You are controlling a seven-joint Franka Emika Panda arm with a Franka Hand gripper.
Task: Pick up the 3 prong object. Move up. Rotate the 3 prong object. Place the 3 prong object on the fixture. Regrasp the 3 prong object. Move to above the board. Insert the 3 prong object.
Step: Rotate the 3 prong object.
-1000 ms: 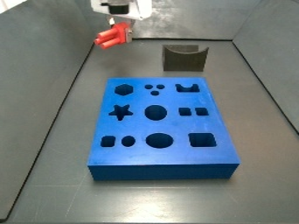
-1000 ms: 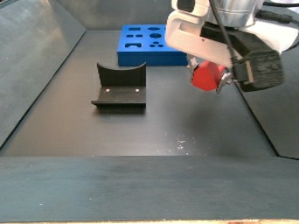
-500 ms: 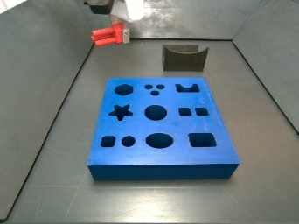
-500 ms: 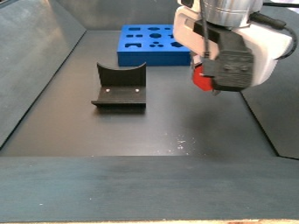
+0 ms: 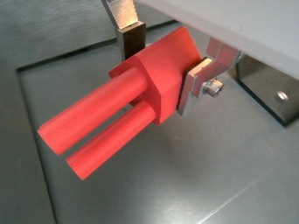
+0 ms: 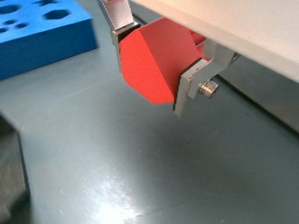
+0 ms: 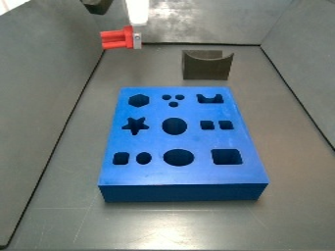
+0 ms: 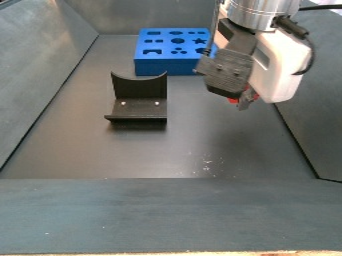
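Clamped on the 3 prong object (image 5: 128, 96) by its red block, the claw (image 5: 163, 66), with one silver finger (image 5: 197, 83) flat against one face and the other finger (image 5: 126, 33) against the opposite face. Held well above the bench (image 7: 66, 147) in a side view, at the far left corner, apart from everything below. Prongs lying about level there, pointing to the left (only the red body (image 7: 118, 38) shows clearly, the wrist mostly cut by the frame edge). Seen also in a wrist view as a red block (image 6: 158, 59) between the plates, with the blue board (image 6: 41, 31) behind it and nothing beneath but bare floor.

Standing upright at the far side of the bench, right of the held piece and not touched, the fixture (image 7: 206, 65); seen in a side view (image 8: 135, 101) as a dark bracket with curved notch, empty. Lying flat in the middle, the board (image 7: 181, 142), with all cut-outs free.

By judgement, lifting done and rotating in hand or close to finished. Next called for: carrying the piece across to the fixture, lowering until it sits in the notch, and only then parting the fingers. Needed there: good alignment with the notch, and a slow descent.
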